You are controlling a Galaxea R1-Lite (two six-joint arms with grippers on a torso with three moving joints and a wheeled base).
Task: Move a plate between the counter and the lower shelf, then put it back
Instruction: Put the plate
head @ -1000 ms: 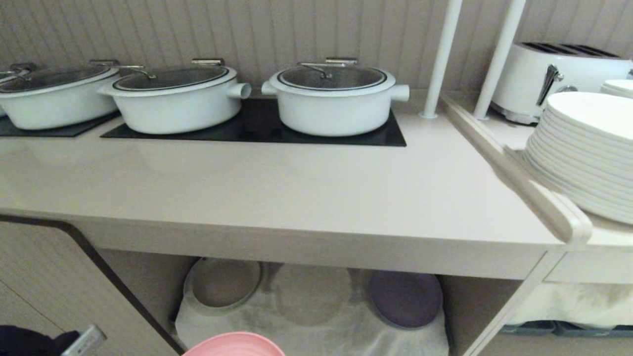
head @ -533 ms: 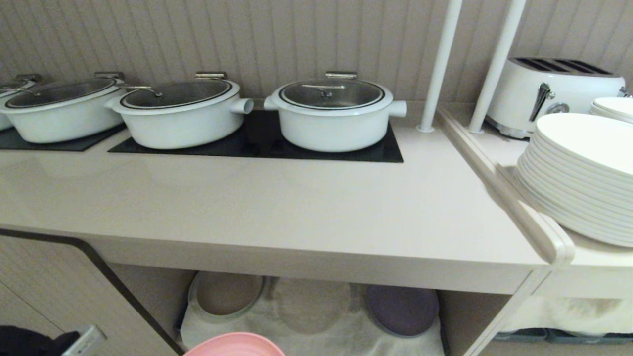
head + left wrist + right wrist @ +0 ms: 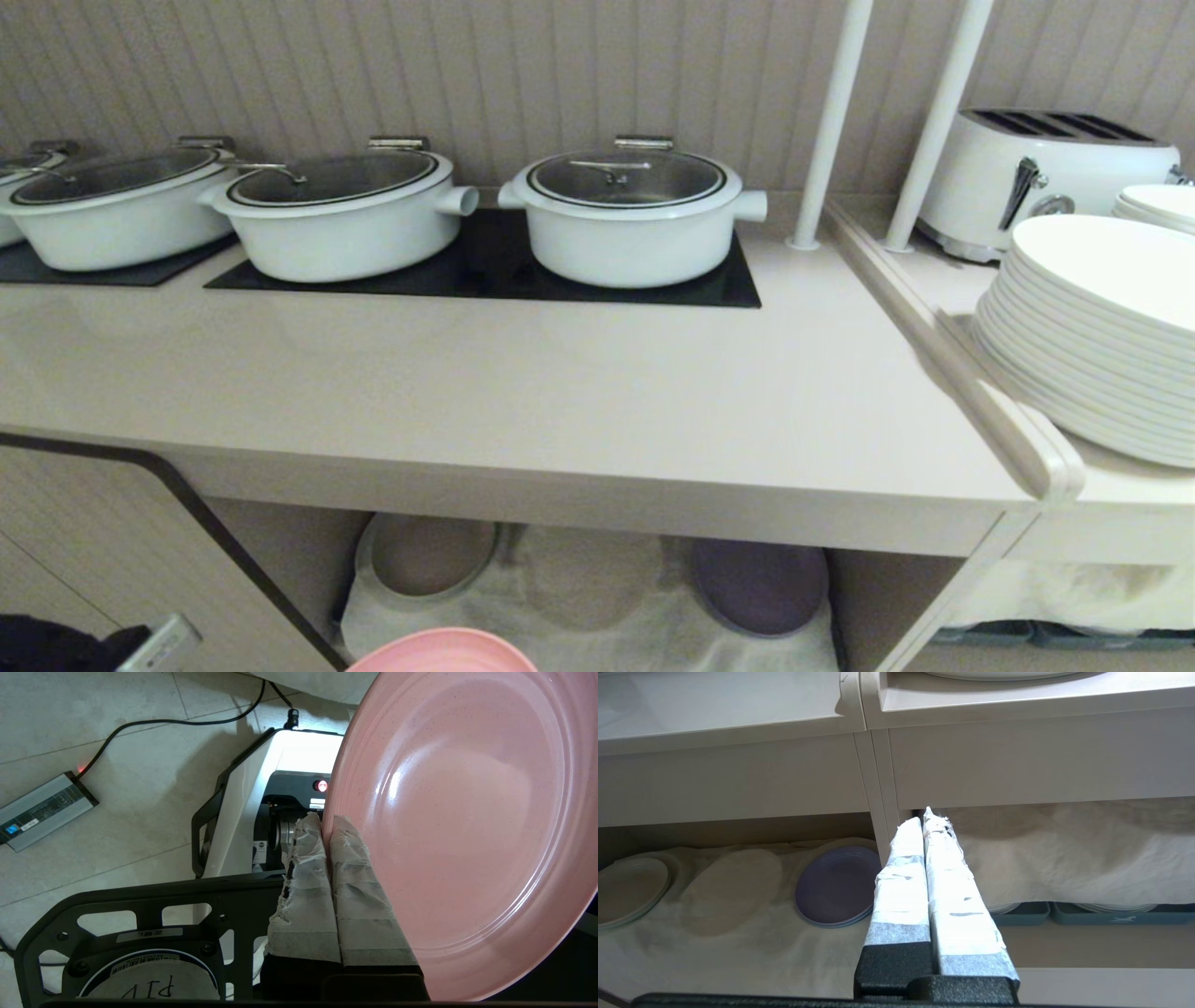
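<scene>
The pink plate (image 3: 467,826) is held tilted on edge over the floor, with my left gripper (image 3: 327,821) shut on its rim. In the head view only the plate's top edge (image 3: 441,653) shows at the bottom, in front of the lower shelf (image 3: 653,644) with its white cloth. The beige counter (image 3: 560,392) runs above the shelf. My right gripper (image 3: 924,819) is shut and empty, parked facing the post between the two cubbies.
White pots with glass lids (image 3: 633,219) stand on black hob panels. A stack of white plates (image 3: 1092,327), a toaster (image 3: 1036,173) and two white poles (image 3: 826,131) are at right. A purple plate (image 3: 758,583) and a green-rimmed beige plate (image 3: 425,557) lie on the shelf cloth.
The whole head picture has shifted, with counter, pots and shelf now sitting lower, so the camera has moved. The pink plate keeps its place at the bottom edge.
</scene>
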